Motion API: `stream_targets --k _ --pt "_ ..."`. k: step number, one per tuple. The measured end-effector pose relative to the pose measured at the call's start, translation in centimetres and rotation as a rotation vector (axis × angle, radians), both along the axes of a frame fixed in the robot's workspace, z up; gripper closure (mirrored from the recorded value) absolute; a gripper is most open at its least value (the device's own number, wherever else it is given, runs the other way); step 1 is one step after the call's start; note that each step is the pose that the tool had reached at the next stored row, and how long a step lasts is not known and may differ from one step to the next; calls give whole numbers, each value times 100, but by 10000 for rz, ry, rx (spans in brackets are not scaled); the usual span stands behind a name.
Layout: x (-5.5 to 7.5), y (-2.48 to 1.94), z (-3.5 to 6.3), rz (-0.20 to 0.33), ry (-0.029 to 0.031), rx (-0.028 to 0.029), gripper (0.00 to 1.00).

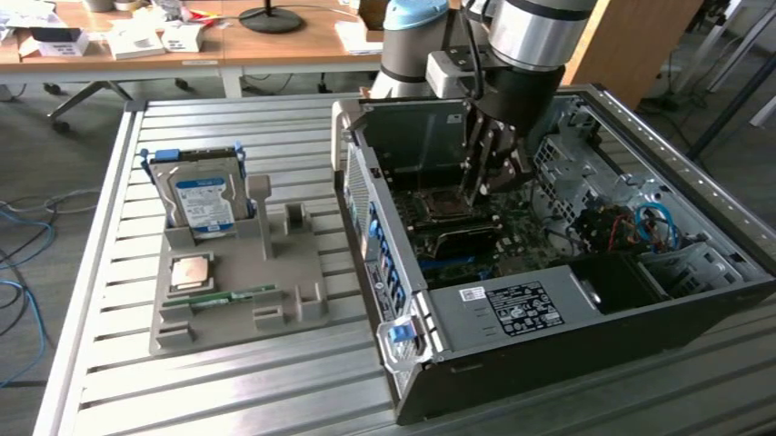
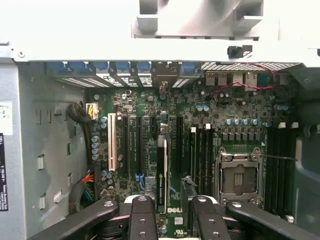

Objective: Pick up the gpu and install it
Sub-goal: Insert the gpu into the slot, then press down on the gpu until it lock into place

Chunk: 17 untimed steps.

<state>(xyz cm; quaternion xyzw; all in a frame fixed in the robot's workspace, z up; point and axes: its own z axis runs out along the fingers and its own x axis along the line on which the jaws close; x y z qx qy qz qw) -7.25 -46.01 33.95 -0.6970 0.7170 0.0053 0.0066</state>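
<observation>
Gpu [image 2: 161, 172] already picked up, standing edge-on, not gripped by the part-closed claw [image 2: 170, 207], inside open PC case [image 1: 679, 272] at motherboard slots [image 2: 135, 145]; seating not yet done.

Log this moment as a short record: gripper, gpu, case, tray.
gripper: inside the open computer case, above the motherboard
gpu: on edge at the expansion slots, close by the gripper; not held; fully seated or not, cannot tell
tray: outside the case, at the exterior view's left
on tray: hard drive upright, processor chip, memory stick
</observation>
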Motion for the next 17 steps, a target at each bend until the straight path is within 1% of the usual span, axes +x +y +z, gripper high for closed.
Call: stream_targets --k 1,16,17 --pt "0 0 13 0 0 -1 66" --pt "0 0 14 0 -1 0 66" --pt "0 0 13 1 -1 0 67"
